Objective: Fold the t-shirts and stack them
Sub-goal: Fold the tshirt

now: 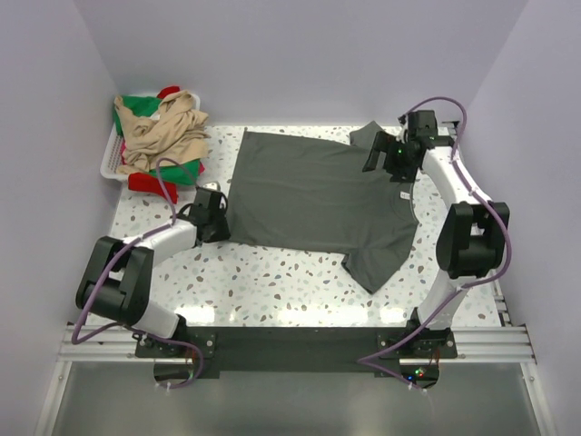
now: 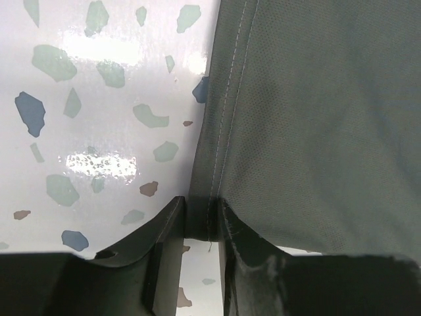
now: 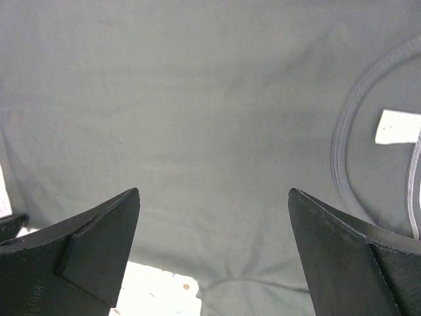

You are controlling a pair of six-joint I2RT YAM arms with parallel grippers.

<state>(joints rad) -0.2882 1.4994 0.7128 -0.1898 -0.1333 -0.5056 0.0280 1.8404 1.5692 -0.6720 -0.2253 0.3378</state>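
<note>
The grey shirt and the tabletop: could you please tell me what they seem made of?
The grey shirt looks like matte, fine knit cloth, from its tiny mesh texture and stitched hem. The tabletop is a glossy white speckled surface with glare patches; stone or laminate, unclear.

From where I stand, the dark grey t-shirt (image 1: 313, 200) is matt cloth with a fine pinhole weave. Its hem is double-stitched in paler thread, and the neck label (image 3: 398, 126) is plain, smooth white. The worktop (image 1: 272, 282) is glossy white with terrazzo-like speckles and throws back lamp glare. The left pincer (image 2: 199, 209) and right pincer (image 3: 214, 191) are matt black plastic, a little scuffed. The basket (image 1: 107, 162) is white plastic lattice holding soft, crumpled cloth: a beige t-shirt (image 1: 168, 132), a green t-shirt (image 1: 132, 104) and a red t-shirt (image 1: 145, 182). The rail (image 1: 508, 341) looks like dull metal.
</note>
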